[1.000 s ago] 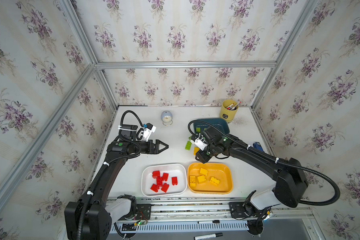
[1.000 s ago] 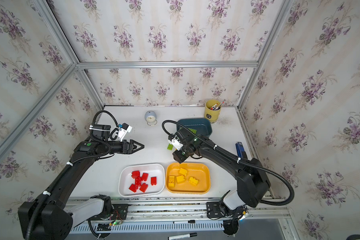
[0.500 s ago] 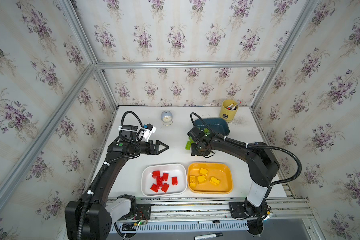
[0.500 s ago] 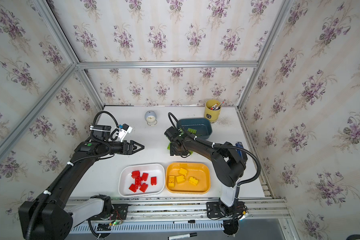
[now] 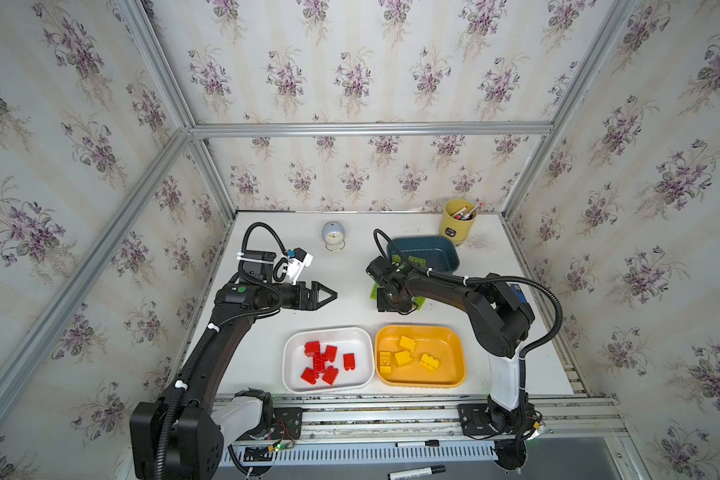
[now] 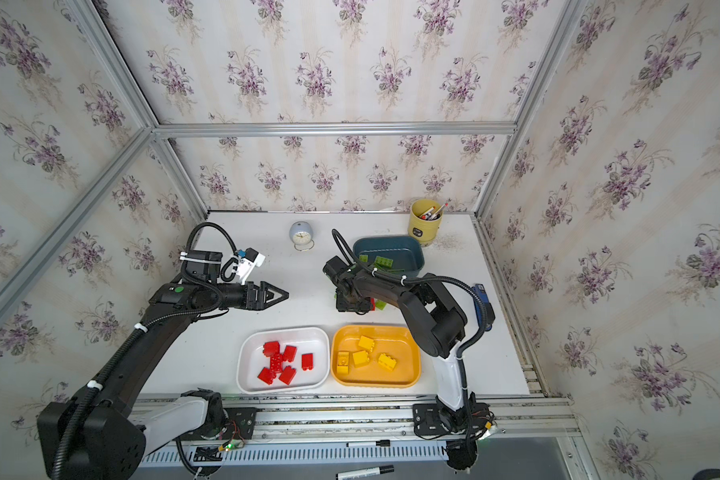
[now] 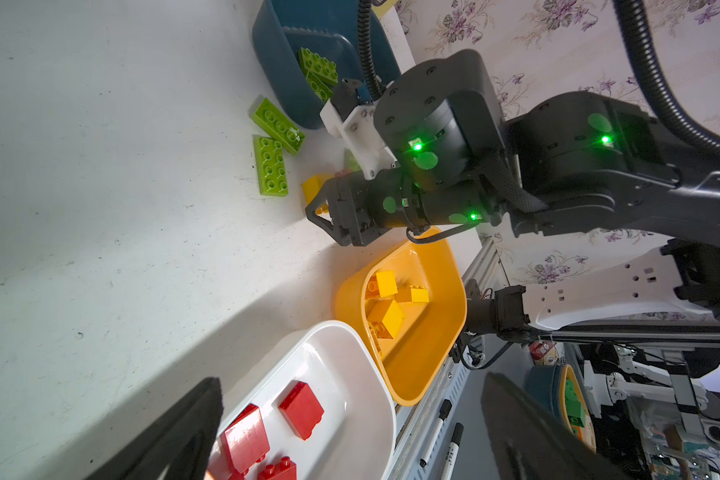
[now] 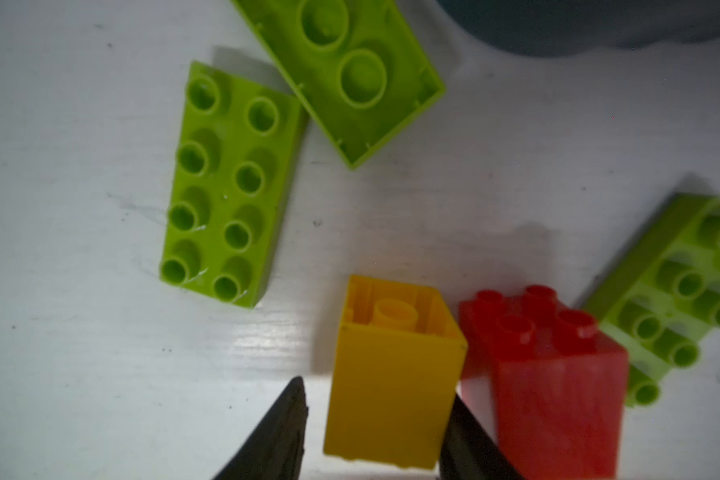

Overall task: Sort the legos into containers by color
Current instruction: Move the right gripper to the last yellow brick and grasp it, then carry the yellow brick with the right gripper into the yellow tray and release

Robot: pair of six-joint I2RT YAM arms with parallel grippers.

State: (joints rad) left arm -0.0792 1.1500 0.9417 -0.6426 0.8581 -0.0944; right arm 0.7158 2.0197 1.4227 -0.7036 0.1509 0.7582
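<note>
In the right wrist view my right gripper (image 8: 377,388) straddles an upturned yellow lego (image 8: 391,374) on the table. One finger touches it and a small gap shows at the other finger. A red lego (image 8: 549,365) lies against it, with lime green legos (image 8: 229,183) around. In a top view the right gripper (image 5: 393,305) is low between the teal tray (image 5: 449,253), which holds green legos, and the orange-yellow tray (image 5: 458,345), which holds yellow ones. The white tray (image 5: 292,353) holds several red legos. My left gripper (image 5: 331,295) hovers open and empty, left of the pile.
A yellow pen cup (image 5: 457,222) and a small round clock (image 5: 332,235) stand at the back of the table. Marker pens (image 5: 416,471) lie below the front rail. Aluminium frame posts and wallpapered walls close in both sides.
My right gripper has come down onto the loose pile and its jaws have narrowed round the yellow lego, with the arm's elbow folding back. The left arm has not moved.
</note>
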